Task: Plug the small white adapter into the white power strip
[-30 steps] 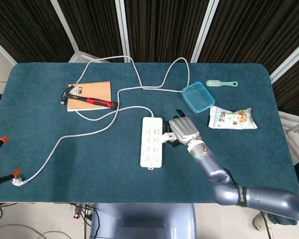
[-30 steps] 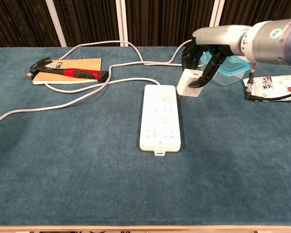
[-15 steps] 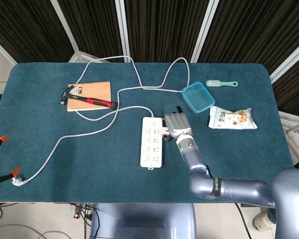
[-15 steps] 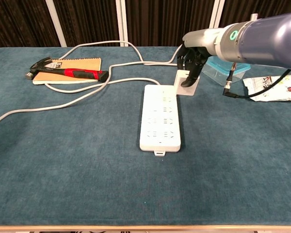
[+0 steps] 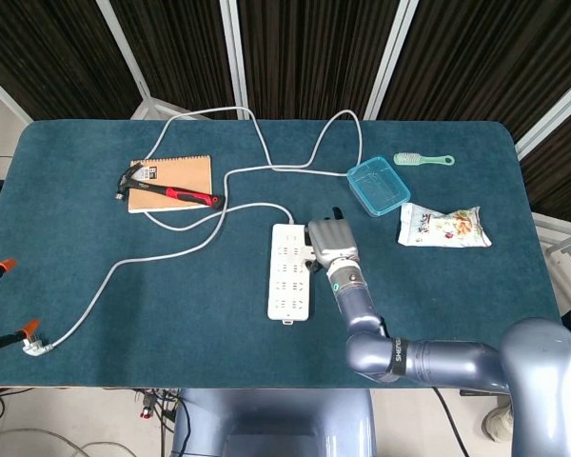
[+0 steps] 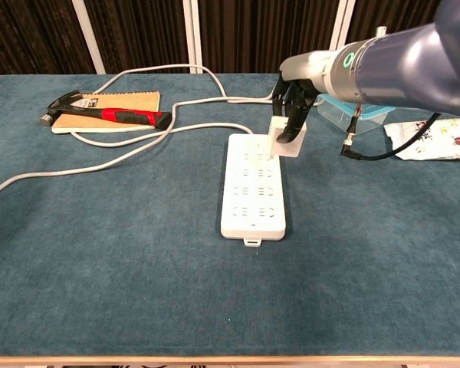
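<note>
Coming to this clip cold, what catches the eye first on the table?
The right hand holds the small white adapter over the far right edge of the white power strip, which lies mid-table. To the far left, a red-handled hammer rests on a brown notebook, with a white cable looping around it. To the right sit a clear blue container and a snack packet.
</note>
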Robot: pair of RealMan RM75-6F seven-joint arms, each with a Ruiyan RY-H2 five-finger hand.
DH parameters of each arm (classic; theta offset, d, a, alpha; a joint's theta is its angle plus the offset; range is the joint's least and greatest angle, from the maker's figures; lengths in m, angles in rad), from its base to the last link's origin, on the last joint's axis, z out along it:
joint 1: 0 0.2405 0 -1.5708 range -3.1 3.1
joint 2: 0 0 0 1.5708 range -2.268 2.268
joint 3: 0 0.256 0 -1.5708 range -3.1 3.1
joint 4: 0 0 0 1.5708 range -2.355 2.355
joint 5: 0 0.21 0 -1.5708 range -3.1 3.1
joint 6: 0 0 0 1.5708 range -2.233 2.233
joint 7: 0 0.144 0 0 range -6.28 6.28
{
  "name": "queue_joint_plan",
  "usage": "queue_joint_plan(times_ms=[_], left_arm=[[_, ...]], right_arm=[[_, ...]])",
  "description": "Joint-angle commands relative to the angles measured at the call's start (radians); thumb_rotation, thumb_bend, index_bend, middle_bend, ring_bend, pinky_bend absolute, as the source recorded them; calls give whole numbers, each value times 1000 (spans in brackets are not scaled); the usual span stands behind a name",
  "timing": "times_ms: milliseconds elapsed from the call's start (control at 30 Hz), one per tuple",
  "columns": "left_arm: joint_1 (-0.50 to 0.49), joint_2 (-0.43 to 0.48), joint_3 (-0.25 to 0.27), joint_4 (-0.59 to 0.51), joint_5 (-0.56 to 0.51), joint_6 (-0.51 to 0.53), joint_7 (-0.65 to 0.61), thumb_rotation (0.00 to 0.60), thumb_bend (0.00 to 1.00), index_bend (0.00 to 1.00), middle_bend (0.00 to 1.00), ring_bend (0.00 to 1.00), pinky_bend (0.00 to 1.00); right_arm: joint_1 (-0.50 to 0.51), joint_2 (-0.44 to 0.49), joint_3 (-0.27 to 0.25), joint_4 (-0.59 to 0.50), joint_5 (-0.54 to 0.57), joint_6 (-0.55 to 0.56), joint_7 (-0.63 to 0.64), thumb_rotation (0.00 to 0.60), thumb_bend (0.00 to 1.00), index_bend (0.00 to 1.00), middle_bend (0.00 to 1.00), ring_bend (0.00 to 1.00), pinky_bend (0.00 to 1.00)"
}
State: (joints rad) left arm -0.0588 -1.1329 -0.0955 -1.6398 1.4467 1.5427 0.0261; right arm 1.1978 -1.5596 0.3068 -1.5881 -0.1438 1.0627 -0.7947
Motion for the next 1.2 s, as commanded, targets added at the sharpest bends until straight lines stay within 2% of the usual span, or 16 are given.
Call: queue_joint_plan(times_ms=[33, 533, 1200], left_arm=[[1, 3, 0, -1, 0, 1, -5, 600, 67, 167, 0, 0, 0], [0, 7, -4, 2, -8, -1, -18, 600, 67, 167, 0, 0, 0], [3, 7, -6, -1, -9, 8, -16, 600, 67, 167, 0, 0, 0]], right_arm=[[6, -21, 1, 10, 1, 7, -1, 600, 485, 585, 579, 302, 36], [21, -85, 10, 55, -1, 34, -22, 600, 486, 585, 579, 302, 36], [8, -82, 18, 44, 15, 16, -40, 600, 486, 586, 579, 302, 36]])
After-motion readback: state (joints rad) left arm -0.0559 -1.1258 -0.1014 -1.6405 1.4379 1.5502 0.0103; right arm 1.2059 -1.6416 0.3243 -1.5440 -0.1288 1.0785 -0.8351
